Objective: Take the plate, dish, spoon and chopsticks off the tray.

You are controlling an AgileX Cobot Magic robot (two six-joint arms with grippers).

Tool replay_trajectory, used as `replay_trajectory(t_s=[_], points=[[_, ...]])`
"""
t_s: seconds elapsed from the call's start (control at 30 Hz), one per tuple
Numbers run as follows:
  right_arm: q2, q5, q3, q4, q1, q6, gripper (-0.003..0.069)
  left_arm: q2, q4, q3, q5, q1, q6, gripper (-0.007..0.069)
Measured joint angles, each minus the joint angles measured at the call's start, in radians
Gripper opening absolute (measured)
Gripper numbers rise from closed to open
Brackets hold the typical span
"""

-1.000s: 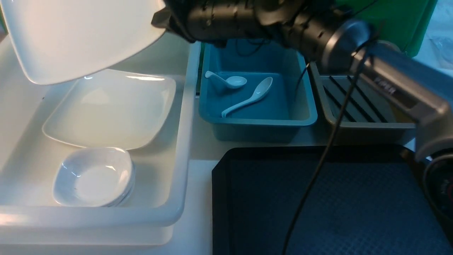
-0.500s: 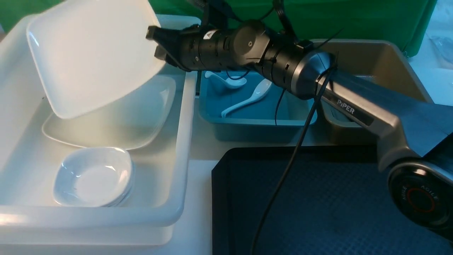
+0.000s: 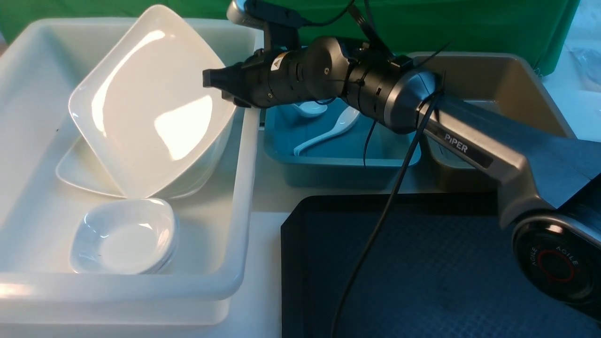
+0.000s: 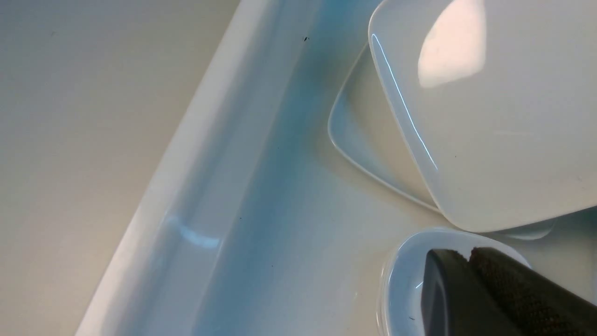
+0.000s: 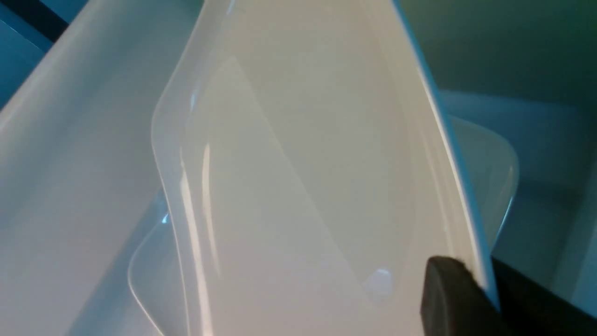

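Note:
The large white plate (image 3: 150, 108) stands steeply tilted inside the white bin (image 3: 244, 188). Its lower corner is down on a second white plate (image 3: 77, 176) lying flat there. My right gripper (image 3: 220, 87) is shut on the tilted plate's right rim; in the right wrist view the plate (image 5: 303, 163) sits between its fingers (image 5: 485, 289). My left gripper (image 4: 468, 254) is shut and empty above the stacked small dishes (image 4: 401, 280), which lie at the bin's front (image 3: 124, 234). The long white spoon (image 3: 328, 131) lies in the blue bin. The black tray (image 3: 446, 272) is bare. The chopsticks are hidden.
The blue bin (image 3: 338, 164) stands behind the tray, with a shorter spoon (image 3: 307, 109) partly hidden by my right arm. A grey bin (image 3: 507, 75) stands to its right. The right arm and its cable (image 3: 375, 225) stretch across the tray and the bins.
My right gripper has come down and forward with the plate. The plate went from high above the bin to standing tilted on the flat plate inside it.

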Motion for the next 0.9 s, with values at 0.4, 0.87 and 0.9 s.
replay_trajectory(t_s=[0.4,0.87,0.9], points=[[0.000,-0.033,-0.007,-0.014,-0.002,0.008,0.0305,0.000,0.000,0.000,0.000,0.000,0.019,0.0036],[-0.019,0.094,-0.015,-0.007,-0.003,-0.020,0.0308,0.000,0.000,0.000,0.001,0.000,0.034,0.0036],[-0.023,0.105,-0.015,-0.007,-0.005,-0.022,0.0302,0.000,0.000,0.000,0.003,0.000,0.034,0.0036]])
